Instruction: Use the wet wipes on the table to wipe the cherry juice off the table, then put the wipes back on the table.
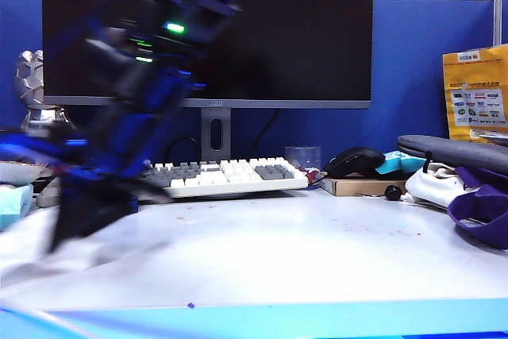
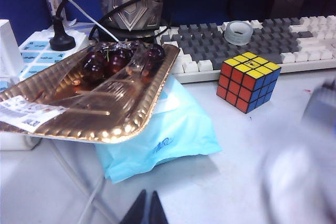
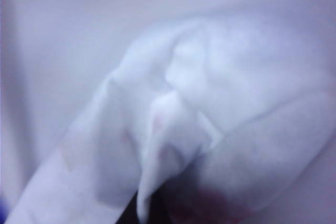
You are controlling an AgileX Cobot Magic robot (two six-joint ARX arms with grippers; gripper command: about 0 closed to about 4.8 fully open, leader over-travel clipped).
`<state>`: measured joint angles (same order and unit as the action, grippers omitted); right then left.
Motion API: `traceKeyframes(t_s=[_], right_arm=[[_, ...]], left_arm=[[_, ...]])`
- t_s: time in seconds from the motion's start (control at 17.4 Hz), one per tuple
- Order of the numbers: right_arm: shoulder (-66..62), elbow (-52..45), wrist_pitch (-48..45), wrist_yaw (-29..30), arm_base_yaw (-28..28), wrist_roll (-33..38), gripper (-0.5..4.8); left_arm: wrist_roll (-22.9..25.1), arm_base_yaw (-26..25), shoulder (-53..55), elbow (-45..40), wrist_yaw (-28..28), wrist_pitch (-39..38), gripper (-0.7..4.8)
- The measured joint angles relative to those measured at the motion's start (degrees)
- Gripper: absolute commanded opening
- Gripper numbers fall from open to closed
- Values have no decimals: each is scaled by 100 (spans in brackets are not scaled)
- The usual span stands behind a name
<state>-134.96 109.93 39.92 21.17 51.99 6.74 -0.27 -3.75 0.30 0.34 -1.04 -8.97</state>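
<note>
The wet wipes (image 3: 210,108) hang bunched and faintly pink-stained from the right gripper (image 1: 75,220), clenched on the sheet low over the table (image 1: 302,252). Cherry juice (image 1: 190,305) specks lie nearby. Left gripper (image 2: 148,211) sits pinched empty in front of the blue pack.

A monitor (image 1: 238,29) is set behind a keyboard (image 1: 226,175); a Rubik's cube (image 2: 249,81) is placed beside a blue pack (image 2: 168,132), overlapped by a gold tray (image 2: 79,103) of cherries (image 2: 107,60)
</note>
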Motion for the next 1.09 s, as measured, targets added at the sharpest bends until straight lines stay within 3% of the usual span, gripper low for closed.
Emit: traceKeyframes(t_s=[0.11, 0.23, 0.29, 0.46, 0.57, 0.69, 0.86, 1.03, 1.09], right_arm=[[-11, 39, 310, 37, 310, -369, -5], [15, 57, 415, -396, 422, -516, -5], [50, 68, 501, -960, 413, -535, -5], [85, 107, 522, -2146, -125, -446, -5], [81, 166, 605, -2271, -479, -302, -5], [50, 293, 796, -2249, -730, -247, -5], [-24, 544, 1143, -1486, -804, -249, -5], [-92, 581, 1666, -295, -214, -240, -5], [-92, 566, 1873, -186, 11, -356, -5]], left_arm=[[-2, 0, 0, 0, 2, 0, -2], [0, 0, 0, 0, 0, 0, -2], [0, 0, 0, 0, 0, 0, -2], [0, 0, 0, 0, 2, 0, -2], [-2, 0, 0, 0, 0, 0, -2], [0, 0, 0, 0, 0, 2, -2], [0, 0, 0, 0, 2, 0, -2], [-2, 0, 0, 0, 0, 0, -2], [-2, 0, 0, 0, 0, 0, -2]])
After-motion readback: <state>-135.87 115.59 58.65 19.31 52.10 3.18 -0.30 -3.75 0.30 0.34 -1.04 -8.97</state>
